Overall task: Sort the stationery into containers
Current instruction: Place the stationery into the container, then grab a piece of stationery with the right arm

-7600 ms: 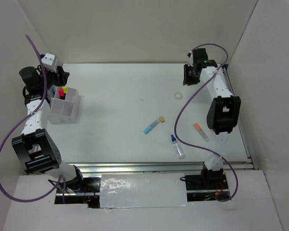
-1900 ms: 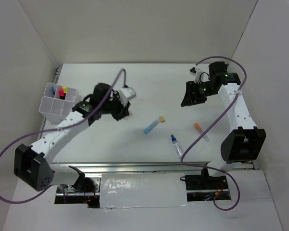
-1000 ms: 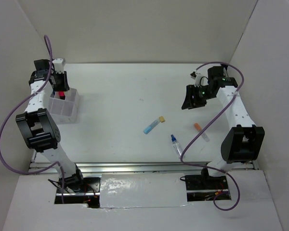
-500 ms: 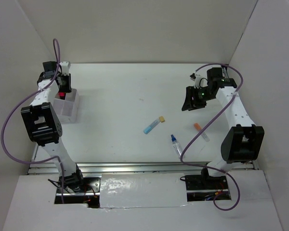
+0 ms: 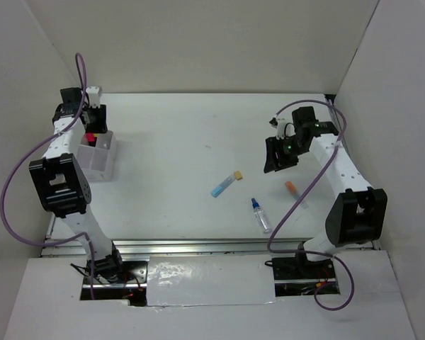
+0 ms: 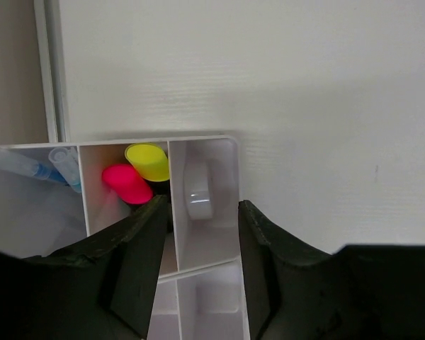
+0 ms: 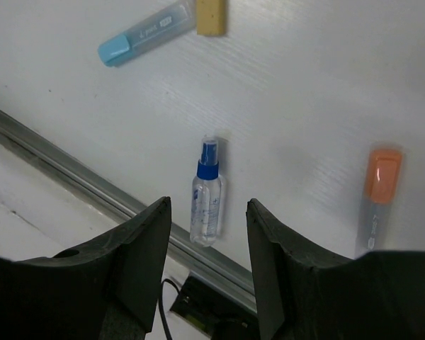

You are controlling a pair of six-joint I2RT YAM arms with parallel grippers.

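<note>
The translucent white organizer box (image 5: 101, 167) stands at the far left. In the left wrist view its rim (image 6: 235, 185) frames a clear tape ring (image 6: 198, 193) lying in one compartment. Beside it are a pink cap (image 6: 126, 184) and a yellow cap (image 6: 147, 161), with light-blue pens (image 6: 30, 168) further left. My left gripper (image 5: 95, 117) (image 6: 198, 237) hangs open and empty over the box. My right gripper (image 5: 275, 157) (image 7: 209, 212) is open and empty beyond the blue-capped bottle (image 7: 207, 202) (image 5: 261, 215). The orange-capped tube (image 7: 379, 191) (image 5: 295, 193) and the light-blue marker (image 7: 145, 32) (image 5: 225, 183) lie on the table.
White walls close in the table on three sides. A metal rail (image 7: 71, 159) runs along the near edge, close to the bottle. Purple cables (image 5: 283, 205) loop beside both arms.
My left arm swung from the table's middle back over the organizer box and stays there. My right gripper shifted toward the near edge, closer to the bottle.
</note>
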